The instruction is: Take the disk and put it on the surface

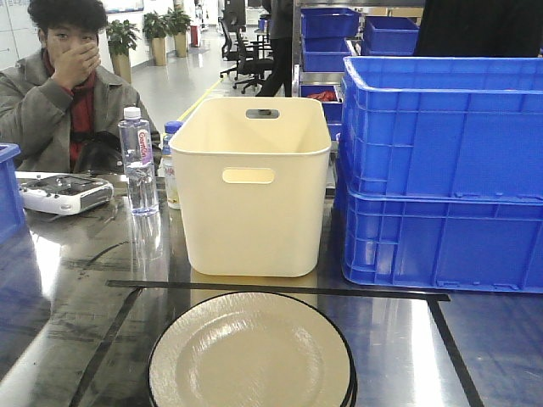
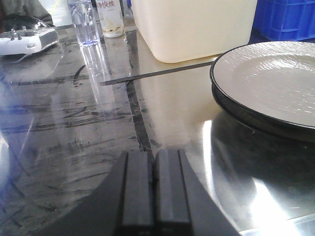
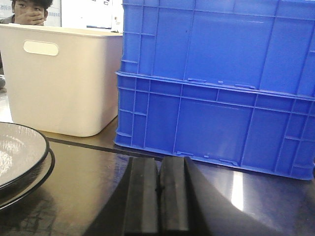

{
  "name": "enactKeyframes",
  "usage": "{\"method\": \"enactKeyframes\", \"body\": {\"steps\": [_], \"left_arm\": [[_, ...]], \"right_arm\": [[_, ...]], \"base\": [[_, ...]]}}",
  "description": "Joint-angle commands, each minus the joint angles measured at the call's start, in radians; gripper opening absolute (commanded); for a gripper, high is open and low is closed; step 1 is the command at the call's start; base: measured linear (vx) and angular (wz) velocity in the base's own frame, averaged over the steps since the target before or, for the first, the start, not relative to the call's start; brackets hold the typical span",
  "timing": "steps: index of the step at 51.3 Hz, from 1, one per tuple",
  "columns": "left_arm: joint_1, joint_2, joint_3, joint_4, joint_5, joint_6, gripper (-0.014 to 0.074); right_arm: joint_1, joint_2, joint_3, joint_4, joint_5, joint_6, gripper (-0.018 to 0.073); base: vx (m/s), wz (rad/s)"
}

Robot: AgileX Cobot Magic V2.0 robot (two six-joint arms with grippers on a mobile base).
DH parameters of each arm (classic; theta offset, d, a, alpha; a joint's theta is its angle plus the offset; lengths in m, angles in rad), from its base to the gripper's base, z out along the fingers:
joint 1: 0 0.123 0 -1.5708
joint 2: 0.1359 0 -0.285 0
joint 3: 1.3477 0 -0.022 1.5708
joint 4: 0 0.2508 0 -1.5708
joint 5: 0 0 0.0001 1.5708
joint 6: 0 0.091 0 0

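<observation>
Disk: cream plate with black rim, apparently top of a small stack, resting on the counter inside the black tape lines, in front of the cream bin.
Left claw: jaws pressed together, holding nothing, well above the counter, left of the plate.
Right claw: jaws together, empty, right of the plate.
Progress: judged not started; grab, lift and placement all remain.

Office/lab-type workspace w/ stacked blue crates, taped glossy table, office chairs and potted plants along the aisle at rear.
</observation>
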Motion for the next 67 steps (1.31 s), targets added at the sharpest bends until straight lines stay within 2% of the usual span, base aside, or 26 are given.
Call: {"method": "enactKeyframes", "body": {"steps": [1,27,31,37,40,44,46,50,54,59,67], "left_arm": [[-0.004,0.005,-0.03,-0.025,-0.069,-0.001,-0.0002],[-0.017,0.001,-0.009,-0.024,-0.077,-0.001,-0.0002],[-0.02,-0.027,0.023,-0.01,-0.075,-0.001,-0.0002],[-0.02,-0.1,0.097,0.04,-0.131,-0.013,-0.0002],[-0.02,-0.144,0.133,0.04,-0.173,-0.051,-0.0002],[-0.018,-0.17,0.153,0.04,-0.228,-0.147,-0.0002],[-0.013,-0.169,0.153,0.04,-0.276,-0.243,0.0],[0.003,-0.138,0.14,0.069,-0.412,-0.297,0.0001],[0.02,-0.07,0.102,0.078,-0.505,-0.287,0.0002],[0.024,0.017,0.035,0.077,-0.591,-0.231,0.0002],[0.024,0.164,-0.049,0.076,-0.628,-0.137,0.0006]], "right_arm": [[0.0,0.01,-0.027,-0.002,-0.083,-0.001,-0.0009],[0.0,0.01,-0.027,-0.002,-0.083,-0.001,-0.0009],[0.0,0.01,-0.027,-0.002,-0.084,-0.001,-0.0009],[0.0,0.01,-0.027,-0.002,-0.084,-0.001,-0.0009],[0.0,0.01,-0.027,-0.002,-0.084,-0.001,-0.0009],[0.0,0.01,-0.027,-0.002,-0.084,-0.001,-0.0009],[0.0,0.01,-0.027,-0.002,-0.084,-0.001,-0.0009],[0.0,0.01,-0.027,-0.002,-0.084,-0.001,-0.0009],[0.0,0.01,-0.027,-0.002,-0.084,-0.001,-0.0009],[0.0,0.01,-0.027,-0.002,-0.084,-0.001,-0.0009],[0.0,0.01,-0.027,-0.002,-0.084,-0.001,-0.0009]], "base": [[0.0,0.0],[0.0,0.0],[0.0,0.0],[0.0,0.0],[0.0,0.0],[0.0,0.0],[0.0,0.0],[0.0,0.0],[0.0,0.0],[0.0,0.0],[0.0,0.0]]}}
